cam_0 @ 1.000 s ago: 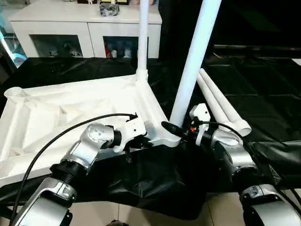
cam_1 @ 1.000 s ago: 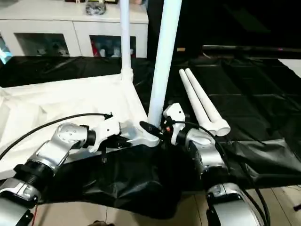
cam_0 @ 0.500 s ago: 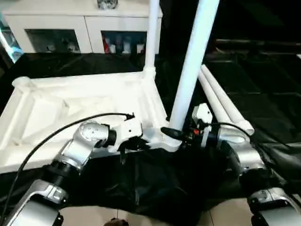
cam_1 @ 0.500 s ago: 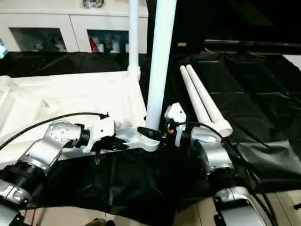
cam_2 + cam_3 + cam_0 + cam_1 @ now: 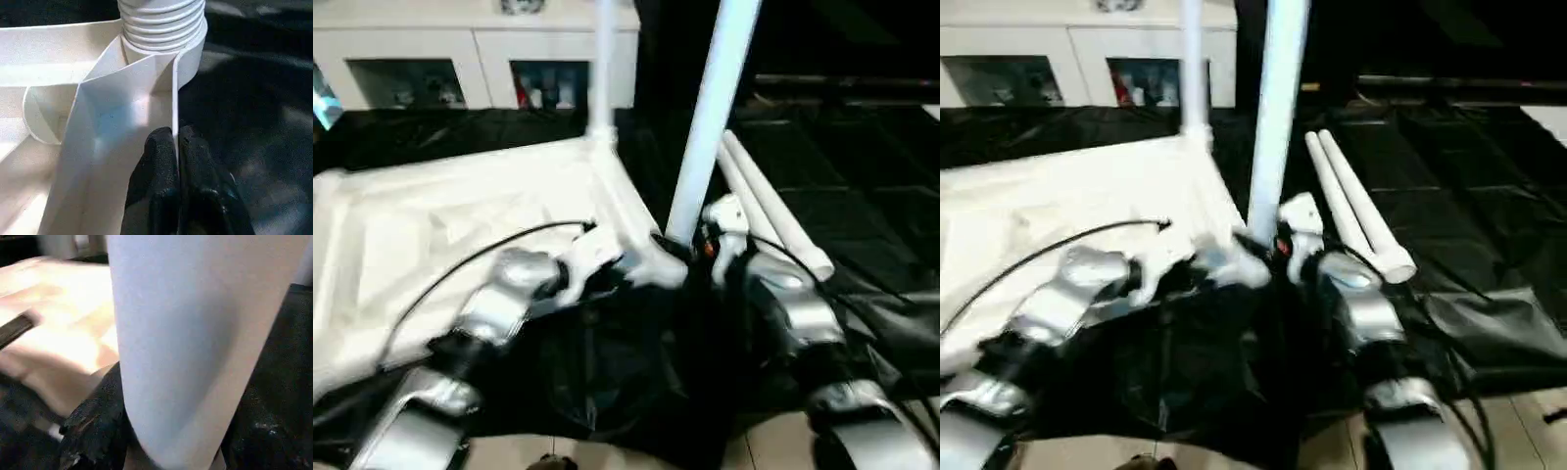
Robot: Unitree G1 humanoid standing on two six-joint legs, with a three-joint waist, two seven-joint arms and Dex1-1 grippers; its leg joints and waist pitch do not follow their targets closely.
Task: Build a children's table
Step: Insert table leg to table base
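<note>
Tabletop (image 5: 460, 215) of white plastic, rectangular with a ribbed underside, is lying upside down on the black-sheeted surface (image 5: 862, 186), its underside facing up. Four long white round tapered legs are showing in all. Two are standing upright in corner sockets: the near leg (image 5: 710, 117) is rising from the corner nearest the robot, and the far leg (image 5: 602, 64) is rising from the next corner along the same short edge. Two loose legs (image 5: 773, 211) are lying side by side on the black sheet, just beside the near corner, touching each other.

Left claw (image 5: 177, 147) is pinching the thin upright rim of the tabletop, its two black fingers (image 5: 159, 161) nearly together with only the rim wall between them, close to the threaded base of the near leg at its socket (image 5: 164, 29). Right claw (image 5: 171, 431) is gripping the near leg low down, about half open, one finger on each side of the round shaft.

Beyond the surface one white cabinet (image 5: 480, 49) with glass doors is standing, with small items blurred inside its compartments.
</note>
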